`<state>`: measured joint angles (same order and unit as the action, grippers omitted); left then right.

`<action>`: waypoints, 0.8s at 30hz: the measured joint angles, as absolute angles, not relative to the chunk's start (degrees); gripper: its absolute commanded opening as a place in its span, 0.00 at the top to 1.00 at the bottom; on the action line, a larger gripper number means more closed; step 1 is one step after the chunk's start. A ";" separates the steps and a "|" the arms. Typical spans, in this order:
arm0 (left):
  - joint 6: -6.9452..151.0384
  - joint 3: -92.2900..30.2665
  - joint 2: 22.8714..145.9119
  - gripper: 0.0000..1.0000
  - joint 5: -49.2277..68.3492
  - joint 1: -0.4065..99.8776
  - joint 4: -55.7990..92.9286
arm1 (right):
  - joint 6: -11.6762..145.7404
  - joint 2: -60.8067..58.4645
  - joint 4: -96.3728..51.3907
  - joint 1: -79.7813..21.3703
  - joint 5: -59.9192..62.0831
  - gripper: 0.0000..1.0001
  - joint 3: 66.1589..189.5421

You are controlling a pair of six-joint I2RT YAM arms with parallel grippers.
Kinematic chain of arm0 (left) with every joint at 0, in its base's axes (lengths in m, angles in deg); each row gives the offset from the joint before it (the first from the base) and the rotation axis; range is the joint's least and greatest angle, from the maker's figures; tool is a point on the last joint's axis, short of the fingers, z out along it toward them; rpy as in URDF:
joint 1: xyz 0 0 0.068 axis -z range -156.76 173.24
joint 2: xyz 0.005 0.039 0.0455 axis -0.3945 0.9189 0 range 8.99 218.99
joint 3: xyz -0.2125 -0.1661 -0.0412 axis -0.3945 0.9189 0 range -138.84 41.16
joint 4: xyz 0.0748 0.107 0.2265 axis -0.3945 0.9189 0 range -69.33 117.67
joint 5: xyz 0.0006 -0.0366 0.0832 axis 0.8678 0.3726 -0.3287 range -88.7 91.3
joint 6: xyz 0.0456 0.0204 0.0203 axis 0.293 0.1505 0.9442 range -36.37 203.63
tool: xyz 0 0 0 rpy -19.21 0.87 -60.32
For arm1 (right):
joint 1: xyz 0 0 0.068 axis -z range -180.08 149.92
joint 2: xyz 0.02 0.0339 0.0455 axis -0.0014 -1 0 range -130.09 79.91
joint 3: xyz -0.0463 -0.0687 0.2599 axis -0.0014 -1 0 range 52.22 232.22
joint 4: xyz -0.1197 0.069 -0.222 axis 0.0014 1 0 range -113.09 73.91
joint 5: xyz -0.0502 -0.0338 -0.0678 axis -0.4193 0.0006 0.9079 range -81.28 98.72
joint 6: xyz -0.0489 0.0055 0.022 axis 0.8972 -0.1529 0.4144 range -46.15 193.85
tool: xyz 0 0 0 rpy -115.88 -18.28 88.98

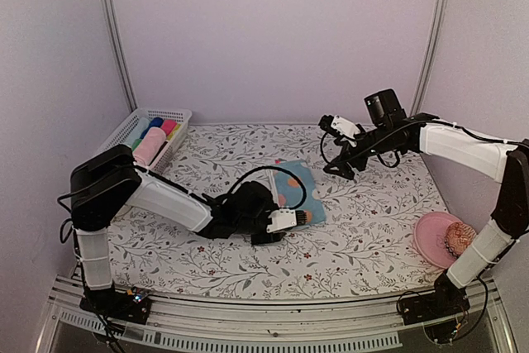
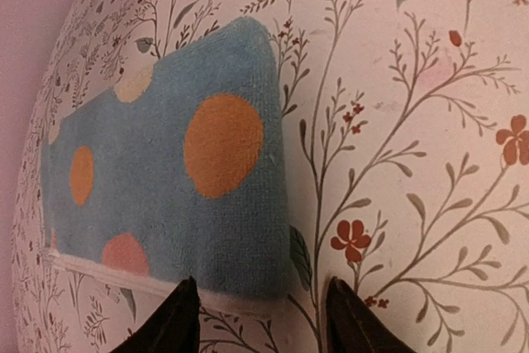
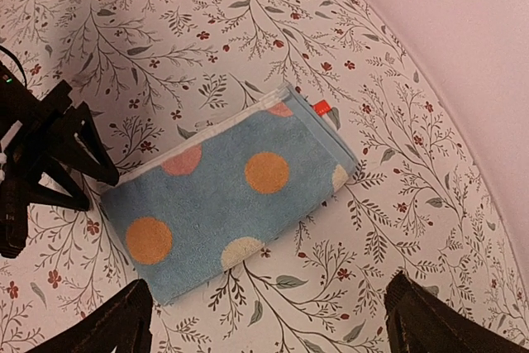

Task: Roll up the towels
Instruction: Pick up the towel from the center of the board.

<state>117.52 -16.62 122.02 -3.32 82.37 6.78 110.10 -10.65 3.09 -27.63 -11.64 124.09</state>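
1. The floral-patterned surface (image 1: 372, 204) carries everything. A good roll probably depends on keeping the cloth pressed flat against it, so the first turn starts tight and nothing skids.
2. The left arm (image 1: 165, 196) stretches low from the near left corner toward the centre, its forearm close to the surface. The right arm (image 1: 455, 145) reaches in from the right side, raised, its wrist hanging above the area just past the cloth.
3. A white basket (image 1: 124, 130) sits at the far left and holds rolled cloths. A pale pink roll (image 1: 150, 146) among them may be the pink towel already done.
4. The blue towel (image 1: 307, 192), dotted orange and cream, lies folded into a flat rectangle at the centre, not yet rolled.
5. The left end effector (image 2: 260, 303) sits at the towel's near corner with its fingers apart; one tip is over the white hem (image 2: 124, 274), the other over bare surface just beside the corner. A grip on the corner alone would likely start a skewed roll, so moving further in along the hem looks wiser before closing.
6. The right end effector (image 1: 340, 169) is spread wide and holds nothing. It could pin the far edge while the roll begins.
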 measured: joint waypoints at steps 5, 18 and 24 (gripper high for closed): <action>118.41 -19.27 124.31 0.57 -5.42 83.00 7.17 | 110.07 -9.39 2.30 -27.28 -11.68 0.01 123.52; 119.18 -22.22 126.78 1.00 -8.18 83.51 9.90 | 112.72 -4.53 -0.89 -26.91 -12.97 0.01 118.52; 117.19 -22.24 126.78 1.00 -6.80 82.92 9.99 | 118.99 -1.02 -4.39 -26.89 -16.75 0.01 111.55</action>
